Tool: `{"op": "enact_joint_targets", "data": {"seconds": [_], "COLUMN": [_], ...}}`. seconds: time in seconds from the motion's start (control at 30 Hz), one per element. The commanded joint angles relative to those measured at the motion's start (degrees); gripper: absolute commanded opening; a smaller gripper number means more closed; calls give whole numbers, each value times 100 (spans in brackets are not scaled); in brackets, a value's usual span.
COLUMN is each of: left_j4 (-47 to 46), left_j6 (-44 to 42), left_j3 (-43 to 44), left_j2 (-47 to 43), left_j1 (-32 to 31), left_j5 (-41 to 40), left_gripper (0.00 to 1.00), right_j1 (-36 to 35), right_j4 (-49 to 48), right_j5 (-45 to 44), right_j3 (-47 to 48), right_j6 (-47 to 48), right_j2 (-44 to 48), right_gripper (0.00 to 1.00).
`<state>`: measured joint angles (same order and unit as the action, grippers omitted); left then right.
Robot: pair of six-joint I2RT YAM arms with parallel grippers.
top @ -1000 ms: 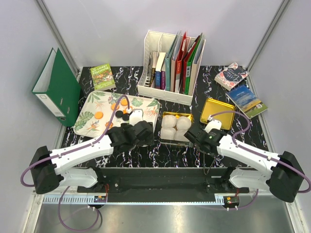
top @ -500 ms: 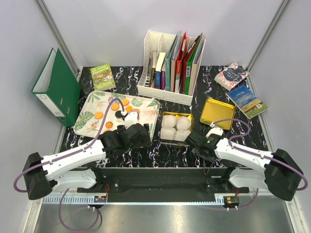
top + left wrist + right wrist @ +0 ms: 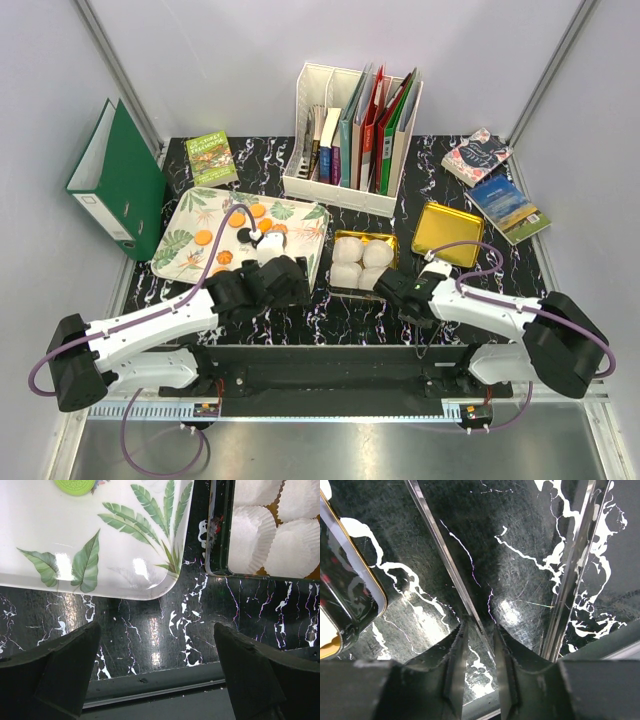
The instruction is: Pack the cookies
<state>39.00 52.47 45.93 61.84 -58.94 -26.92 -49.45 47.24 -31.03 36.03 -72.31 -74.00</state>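
Orange cookies (image 3: 258, 211) on leaf-print tray (image 3: 183, 247)

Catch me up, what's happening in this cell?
Nothing is packed yet. The cookies in view sit on the leaf-print tray, and the four paper cups in the gold tin look empty. The left end effector hangs wide open over the table by the tray's near edge, holding nothing. The right end effector, nearly closed, is low beside the tin.

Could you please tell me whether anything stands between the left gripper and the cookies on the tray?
Nothing visible does. The open left gripper hangs over the table off the near edge of the tray; only bare tray lies between it and the green cookie.
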Motion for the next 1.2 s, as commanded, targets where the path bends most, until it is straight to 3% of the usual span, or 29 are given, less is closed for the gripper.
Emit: {"op": "enact_joint_targets", "data": {"seconds": [0.0,0.27,0.53,0.73,0.93,1.03,1.1,1.13,1.17], "left_j4": [-165,-174,-174,-183,-191,-200,-218,-235,-235], "left_j6": [53,53,27,0,-17,-9,-43,-35,-52], "left_j3": [-23,30,188,241,293,294,276,250,241], "left_j2": [-138,-59,205,319,390,364,337,302,276], "left_j1": [-21,-21,-21,-21,-21,-21,-21,-21,-21], "left_j5": [29,-24,-42,-77,-50,-33,2,11,20], "left_gripper": [99,99,99,99,99,99,99,99,99], "right_j1": [6,-3,-3,6,119,593,1049,1243,1419], "right_j4": [-22,513,1243,1244,1112,682,7,-318,-982], "right_j5": [-229,-298,-878,-1449,-2364,-2146,-1584,-1277,-430], "right_j3": [80,245,1081,1765,2425,2540,2444,2252,2137], "right_j6": [-72,-64,296,1252,2271,3070,3529,4201,4512], "right_j2": [210,877,1476,1222,502,220,219,315,394], "right_gripper": [29,13,8,0,0,0,0,0,2]}}
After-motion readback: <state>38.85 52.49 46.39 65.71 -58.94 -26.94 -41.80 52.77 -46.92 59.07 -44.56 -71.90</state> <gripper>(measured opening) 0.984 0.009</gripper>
